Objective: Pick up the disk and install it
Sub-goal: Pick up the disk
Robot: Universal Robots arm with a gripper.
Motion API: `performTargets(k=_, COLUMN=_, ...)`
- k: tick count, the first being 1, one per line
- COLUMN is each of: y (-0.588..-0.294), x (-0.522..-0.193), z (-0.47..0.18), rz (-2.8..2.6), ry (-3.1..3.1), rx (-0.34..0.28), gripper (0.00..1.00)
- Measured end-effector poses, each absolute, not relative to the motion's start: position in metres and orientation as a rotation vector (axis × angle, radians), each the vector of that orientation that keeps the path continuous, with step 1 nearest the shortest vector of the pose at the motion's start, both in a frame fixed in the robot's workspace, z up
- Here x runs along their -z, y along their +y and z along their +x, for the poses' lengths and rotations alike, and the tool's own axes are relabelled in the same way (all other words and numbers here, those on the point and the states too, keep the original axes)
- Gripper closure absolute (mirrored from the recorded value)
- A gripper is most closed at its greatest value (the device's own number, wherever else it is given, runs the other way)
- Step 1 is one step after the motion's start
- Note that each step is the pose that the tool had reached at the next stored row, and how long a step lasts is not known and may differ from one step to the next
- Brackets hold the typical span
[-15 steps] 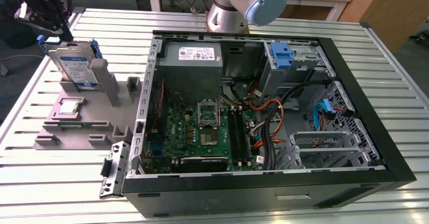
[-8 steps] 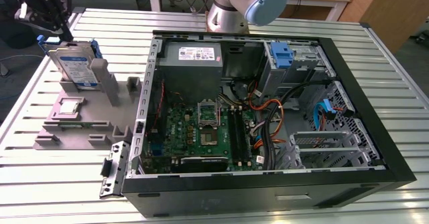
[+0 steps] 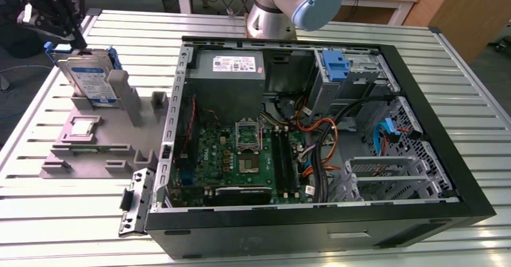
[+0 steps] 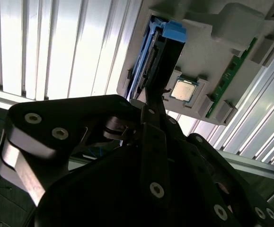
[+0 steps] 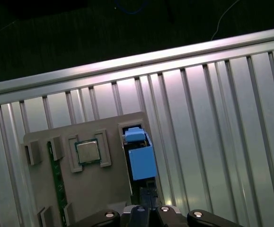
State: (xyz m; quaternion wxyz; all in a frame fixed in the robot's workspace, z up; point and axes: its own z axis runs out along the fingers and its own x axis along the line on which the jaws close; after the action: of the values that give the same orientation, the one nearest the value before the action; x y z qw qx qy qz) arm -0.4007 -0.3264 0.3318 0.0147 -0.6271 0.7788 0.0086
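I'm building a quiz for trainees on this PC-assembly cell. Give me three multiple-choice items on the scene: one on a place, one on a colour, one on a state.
1. Where is the disk?
A) standing in the grey holder beside the computer case
B) in a bay inside the case
C) in a person's hand

2. What colour is the bracket round the disk?
A) red
B) blue
C) yellow

3. How is the computer case?
A) shut by a side panel
B) open, with the motherboard exposed
C) covered by a cloth

Answers:
1 A: in the exterior view the disk stands on edge in the grey holder, at the exterior view's left of the case.
2 B: the bracket shows bright blue in the first wrist view.
3 B: the motherboard and cables lie in plain sight.
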Motion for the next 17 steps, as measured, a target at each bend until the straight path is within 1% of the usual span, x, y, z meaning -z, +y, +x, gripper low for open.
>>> performTargets(k=17, y=-0.3263, x=-0.3302, z=-0.4007, rz=-1.952, ry=2.424, rx=-0.027, gripper=0.89)
